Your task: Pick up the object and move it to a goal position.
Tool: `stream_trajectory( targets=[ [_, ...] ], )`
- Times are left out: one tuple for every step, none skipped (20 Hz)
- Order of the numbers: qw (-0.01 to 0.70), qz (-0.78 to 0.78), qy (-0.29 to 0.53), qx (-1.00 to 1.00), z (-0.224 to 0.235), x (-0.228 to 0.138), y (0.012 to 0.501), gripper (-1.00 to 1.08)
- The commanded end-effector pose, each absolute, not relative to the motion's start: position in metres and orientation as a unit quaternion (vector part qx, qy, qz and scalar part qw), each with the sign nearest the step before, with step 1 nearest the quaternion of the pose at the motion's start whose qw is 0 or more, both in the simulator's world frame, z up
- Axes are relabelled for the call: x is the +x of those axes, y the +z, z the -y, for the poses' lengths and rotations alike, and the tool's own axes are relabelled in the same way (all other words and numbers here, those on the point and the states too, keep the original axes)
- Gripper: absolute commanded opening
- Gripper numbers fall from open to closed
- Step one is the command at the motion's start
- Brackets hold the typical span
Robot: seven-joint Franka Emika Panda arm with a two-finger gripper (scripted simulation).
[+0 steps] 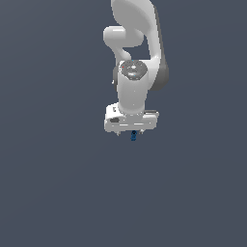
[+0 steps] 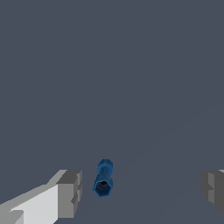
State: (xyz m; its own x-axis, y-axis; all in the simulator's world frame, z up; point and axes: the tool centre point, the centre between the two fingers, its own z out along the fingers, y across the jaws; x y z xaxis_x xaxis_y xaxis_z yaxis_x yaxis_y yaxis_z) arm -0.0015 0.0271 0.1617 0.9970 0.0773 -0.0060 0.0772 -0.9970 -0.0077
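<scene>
The object (image 2: pixel 103 178) is a tiny dark-blue peg with a narrow waist, seen almost end-on in the wrist view. It sits between my fingers, much nearer one grey pad (image 2: pixel 70 192) than the other pad (image 2: pixel 213 189), and touches neither. My gripper (image 2: pixel 142 191) is open wide. In the exterior view the object (image 1: pixel 134 136) peeks out just under the white hand, and the gripper (image 1: pixel 130 132) is directly over it, its fingers mostly hidden by the hand.
A plain dark grey-blue surface (image 1: pixel 58 193) fills both views. The white arm (image 1: pixel 137 43) rises behind the hand toward the top of the exterior view.
</scene>
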Motion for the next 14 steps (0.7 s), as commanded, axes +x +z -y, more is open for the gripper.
stream_trajectory(
  targets=[
    [0.004, 0.039, 0.003, -0.999, -0.0271, -0.0014, 0.1617, 1.0],
    [0.004, 0.038, 0.003, -0.999, -0.0271, -0.0013, 0.1617, 1.0],
    [0.005, 0.037, 0.003, -0.999, -0.0272, -0.001, 0.1618, 1.0],
    [0.006, 0.036, 0.003, -0.999, -0.0274, -0.0005, 0.162, 1.0],
    [0.008, 0.034, 0.003, -0.999, -0.0277, 0.0003, 0.1624, 1.0],
    [0.011, 0.031, 0.002, -0.999, -0.0279, 0.0013, 0.1628, 1.0],
    [0.013, 0.028, 0.002, -1.0, -0.0282, 0.0023, 0.1633, 1.0],
    [0.015, 0.026, 0.002, -1.0, -0.0284, 0.003, 0.1637, 1.0],
    [0.017, 0.024, 0.002, -1.0, -0.0285, 0.0036, 0.1641, 1.0],
    [0.017, 0.023, 0.001, -1.0, -0.0285, 0.0039, 0.1643, 1.0],
    [0.017, 0.023, 0.001, -1.0, -0.0288, 0.0039, 0.1644, 1.0],
    [0.017, 0.024, 0.001, -1.0, -0.0284, 0.0037, 0.1642, 1.0],
    [0.016, 0.025, 0.002, -1.0, -0.0286, 0.0033, 0.1637, 1.0],
    [0.016, 0.028, 0.001, -0.999, -0.0288, 0.0026, 0.1629, 1.0]
  ],
)
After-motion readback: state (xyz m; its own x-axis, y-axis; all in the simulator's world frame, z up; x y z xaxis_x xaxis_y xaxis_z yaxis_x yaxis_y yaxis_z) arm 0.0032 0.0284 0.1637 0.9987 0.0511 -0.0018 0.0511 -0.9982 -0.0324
